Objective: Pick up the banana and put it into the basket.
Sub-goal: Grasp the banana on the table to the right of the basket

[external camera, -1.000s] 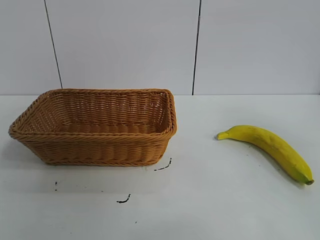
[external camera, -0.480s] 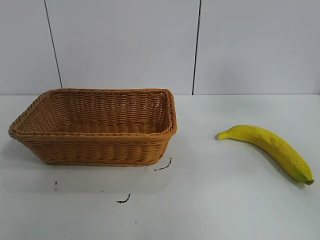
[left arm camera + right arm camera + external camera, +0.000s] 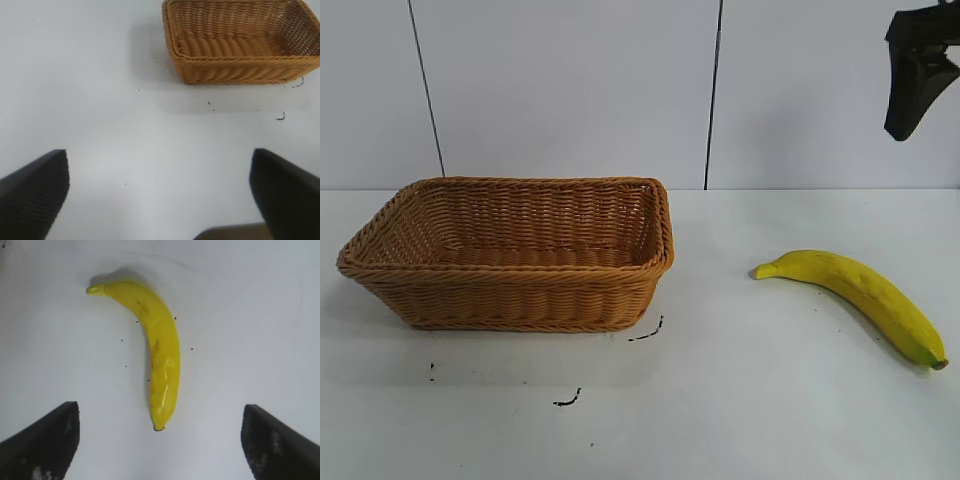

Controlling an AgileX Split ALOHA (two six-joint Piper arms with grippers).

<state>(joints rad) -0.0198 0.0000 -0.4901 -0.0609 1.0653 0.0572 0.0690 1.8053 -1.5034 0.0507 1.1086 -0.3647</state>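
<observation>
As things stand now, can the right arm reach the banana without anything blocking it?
Probably yes. The right gripper hangs above the banana with its fingers spread wide, and the banana lies alone on the white table, apart from the basket.

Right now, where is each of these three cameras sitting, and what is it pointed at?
Exterior view: faces the table level; basket, banana, right gripper entering top corner.
Left wrist view: above the table, looking at the basket; own fingers frame it.
Right wrist view: looks down on the banana; own fingers show.
Exterior shares one object with each.
</observation>
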